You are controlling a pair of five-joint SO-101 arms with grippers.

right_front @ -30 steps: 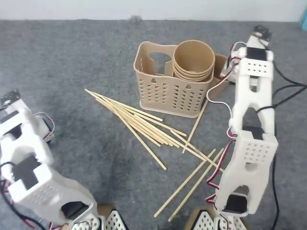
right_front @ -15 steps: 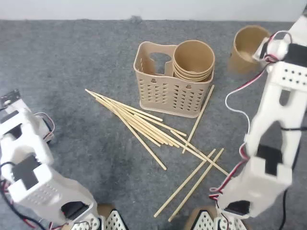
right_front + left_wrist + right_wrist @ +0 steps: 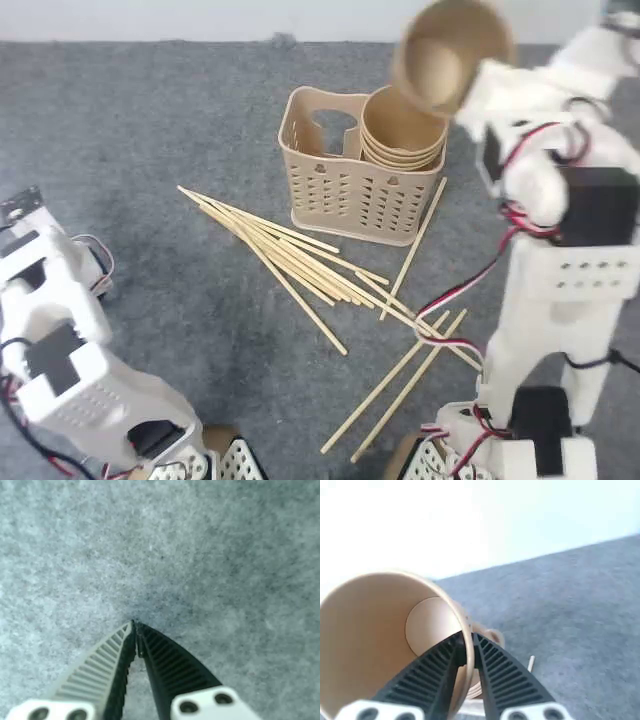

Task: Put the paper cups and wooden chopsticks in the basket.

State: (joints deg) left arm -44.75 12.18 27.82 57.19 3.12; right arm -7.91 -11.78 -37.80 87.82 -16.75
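My right gripper (image 3: 466, 644) is shut on the rim of a brown paper cup (image 3: 385, 630), one finger inside and one outside. From above, that paper cup (image 3: 450, 52) hangs tilted in the air, just over the right end of the beige basket (image 3: 355, 190). A stack of paper cups (image 3: 403, 125) stands in the basket's right compartment. Several wooden chopsticks (image 3: 300, 262) lie spread on the grey carpet in front of the basket. My left gripper (image 3: 135, 626) is shut on nothing, tips close to bare carpet, with its arm (image 3: 60, 350) at the near left.
One chopstick (image 3: 413, 250) leans against the basket's right front corner. Two more chopsticks (image 3: 395, 385) lie near the right arm's base (image 3: 530, 420). The basket's left compartment (image 3: 325, 130) holds nothing visible. Open carpet stretches across the left and far side.
The right arm has lifted the paper cup from the carpet behind the basket's right end and swung it up and left, tilted, over the basket. The left arm has not moved.
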